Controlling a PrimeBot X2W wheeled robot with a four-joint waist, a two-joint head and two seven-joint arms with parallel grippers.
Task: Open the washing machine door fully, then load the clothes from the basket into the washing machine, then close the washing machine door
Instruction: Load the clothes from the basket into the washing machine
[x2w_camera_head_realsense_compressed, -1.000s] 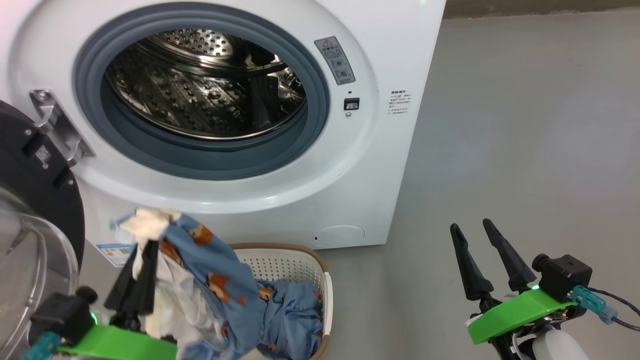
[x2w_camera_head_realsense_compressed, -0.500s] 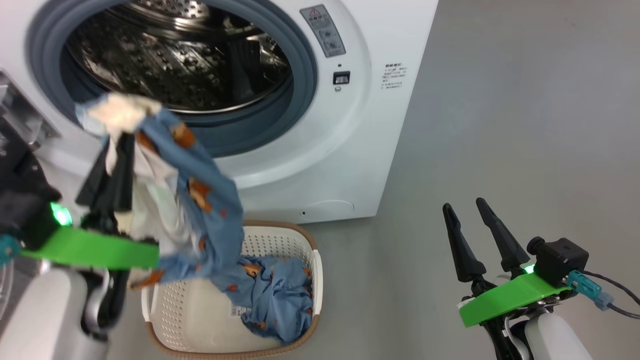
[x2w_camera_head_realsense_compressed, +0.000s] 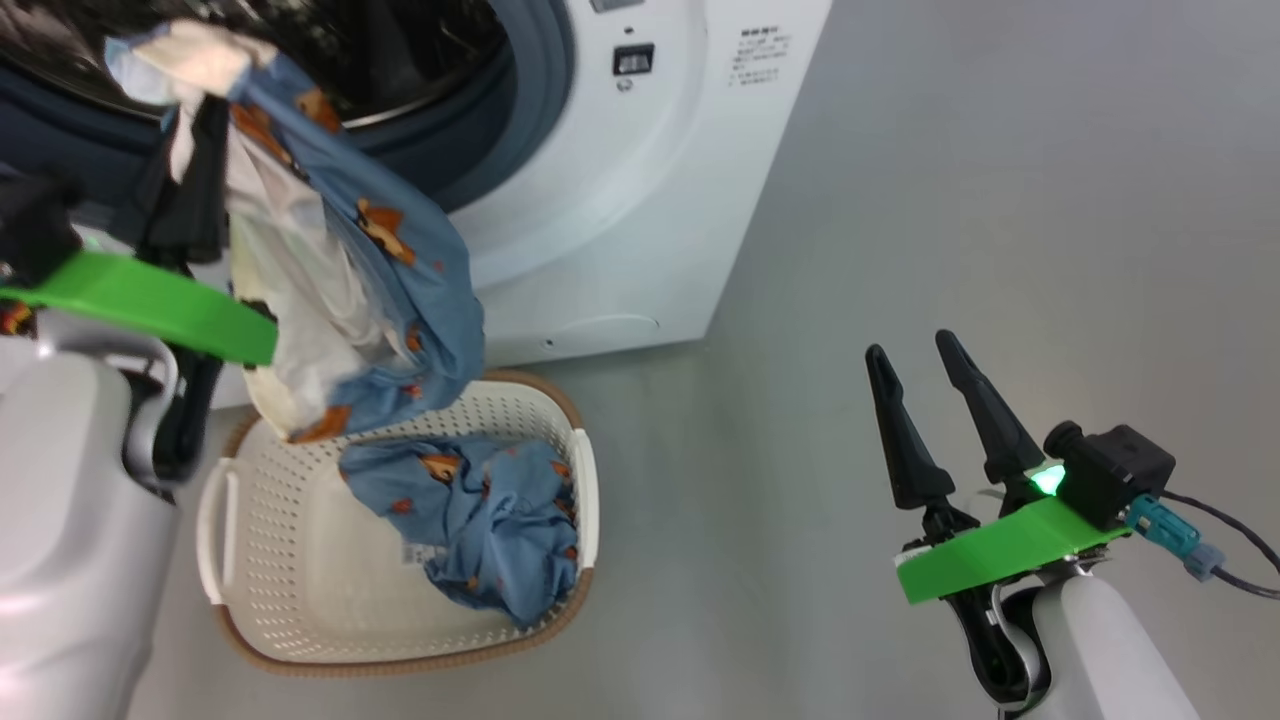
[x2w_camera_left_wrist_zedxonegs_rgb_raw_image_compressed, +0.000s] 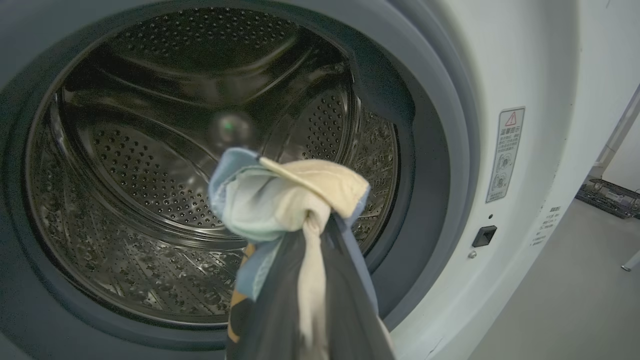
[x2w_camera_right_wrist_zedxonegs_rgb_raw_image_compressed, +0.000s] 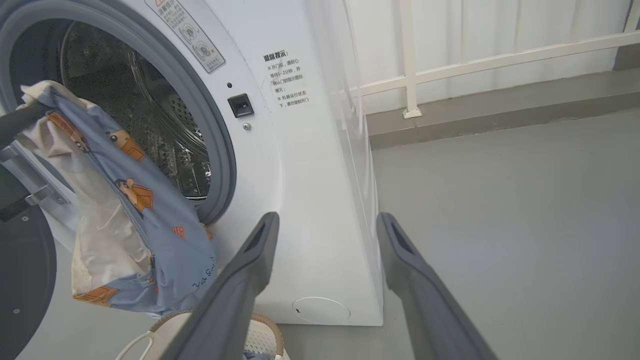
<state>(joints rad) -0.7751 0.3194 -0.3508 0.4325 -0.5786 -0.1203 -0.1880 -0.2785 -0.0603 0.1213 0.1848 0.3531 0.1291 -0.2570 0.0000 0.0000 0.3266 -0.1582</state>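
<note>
My left gripper (x2w_camera_head_realsense_compressed: 195, 120) is shut on a light blue garment (x2w_camera_head_realsense_compressed: 350, 270) with orange-brown figures and a cream lining. It holds the bunched top (x2w_camera_left_wrist_zedxonegs_rgb_raw_image_compressed: 285, 190) right in front of the washing machine's (x2w_camera_head_realsense_compressed: 640, 200) steel drum (x2w_camera_left_wrist_zedxonegs_rgb_raw_image_compressed: 150, 175), and the rest hangs down over the basket (x2w_camera_head_realsense_compressed: 215, 520). A second blue garment (x2w_camera_head_realsense_compressed: 480, 520) lies in the basket's right half. The black-rimmed washing machine door (x2w_camera_right_wrist_zedxonegs_rgb_raw_image_compressed: 22, 280) stands swung open at the left. My right gripper (x2w_camera_head_realsense_compressed: 910, 345) is open and empty over the floor, to the right of the machine.
The basket sits on the grey floor (x2w_camera_head_realsense_compressed: 950, 180) just in front of the machine, below its round filter cap (x2w_camera_head_realsense_compressed: 600, 325). A white railing (x2w_camera_right_wrist_zedxonegs_rgb_raw_image_compressed: 410, 65) runs behind the machine on its right side.
The left gripper has carried the garment forward to the drum opening. The head camera has tilted down. The right gripper stays open.
</note>
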